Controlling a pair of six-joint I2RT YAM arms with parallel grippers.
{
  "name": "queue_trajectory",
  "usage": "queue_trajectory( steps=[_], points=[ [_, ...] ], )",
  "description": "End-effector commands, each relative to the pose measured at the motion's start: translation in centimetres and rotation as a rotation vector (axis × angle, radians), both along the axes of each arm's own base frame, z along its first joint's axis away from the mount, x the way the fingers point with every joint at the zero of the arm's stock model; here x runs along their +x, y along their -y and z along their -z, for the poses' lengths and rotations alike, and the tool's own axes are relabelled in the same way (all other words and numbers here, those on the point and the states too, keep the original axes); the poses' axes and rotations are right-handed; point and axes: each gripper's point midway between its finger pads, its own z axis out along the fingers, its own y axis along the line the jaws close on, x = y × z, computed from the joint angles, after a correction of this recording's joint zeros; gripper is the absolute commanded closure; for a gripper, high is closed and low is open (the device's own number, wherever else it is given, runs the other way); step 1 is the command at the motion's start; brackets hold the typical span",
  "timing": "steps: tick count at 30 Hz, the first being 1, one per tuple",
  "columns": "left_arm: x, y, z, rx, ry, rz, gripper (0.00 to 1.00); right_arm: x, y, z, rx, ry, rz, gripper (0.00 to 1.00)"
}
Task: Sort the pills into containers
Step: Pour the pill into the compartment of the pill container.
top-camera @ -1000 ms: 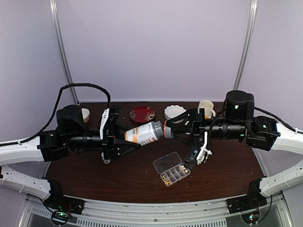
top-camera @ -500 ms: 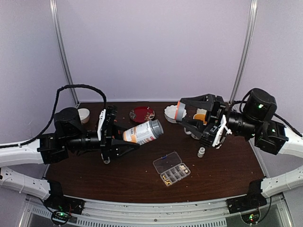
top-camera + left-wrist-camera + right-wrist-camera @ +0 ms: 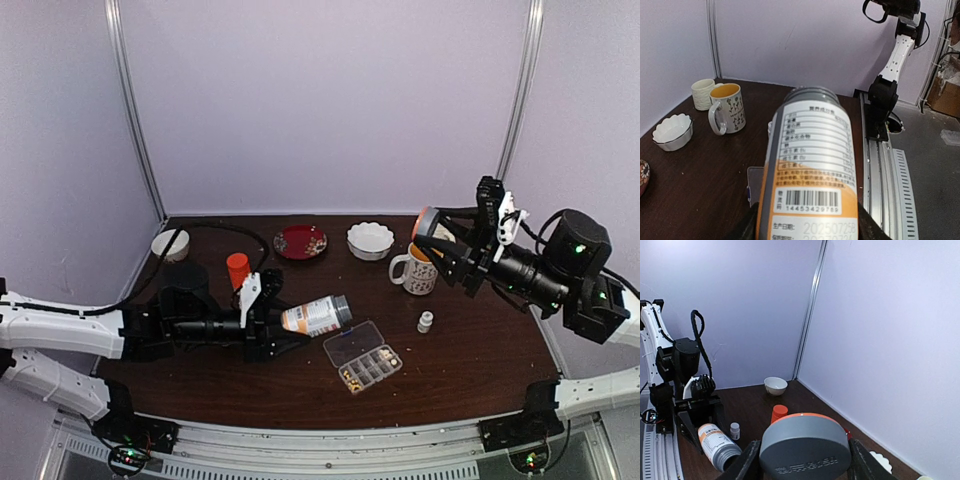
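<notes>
While the left gripper point(image 3: 272, 328) clamps the open bottle point(image 3: 318, 314) and the right gripper point(image 3: 440, 240) its cap point(image 3: 425, 225), pour slowly over the organiser point(image 3: 364, 357).

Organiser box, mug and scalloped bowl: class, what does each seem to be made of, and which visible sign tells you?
The organiser box looks like clear plastic: the dark table shows through its lid. The mug is probably glazed ceramic: thick wall, shiny cream outside, orange inside. The scalloped bowl seems white glazed ceramic or porcelain: smooth sheen, fluted rim.
</notes>
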Motion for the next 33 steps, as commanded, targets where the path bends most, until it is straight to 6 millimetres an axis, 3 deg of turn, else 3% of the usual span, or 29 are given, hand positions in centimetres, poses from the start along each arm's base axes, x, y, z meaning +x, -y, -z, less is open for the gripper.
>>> queue_trajectory(
  steps=[1,9,14,25,33],
  points=[
    [0.7,1.3,-0.3,-0.040,0.079,-0.028,1.00,0.5,0.1,5.6,0.026,-0.299,0.018,1.00],
    [0.8,3.7,5.9,0.095,-0.006,-0.037,0.99,-0.5,-2.5,12.7,-0.008,-0.558,-0.077,1.00],
    [1.3,4.5,8.8,0.162,-0.033,-0.072,0.99,-0.2,-2.8,16.2,-0.017,-0.662,-0.052,1.00],
    [2.3,5.1,12.5,0.263,-0.060,-0.136,1.00,-0.5,-3.1,20.0,-0.032,-0.775,-0.041,1.00],
    [2.3,5.1,13.8,0.332,-0.074,-0.153,1.00,-0.5,-3.9,22.7,-0.050,-0.874,-0.028,1.00]
  ],
)
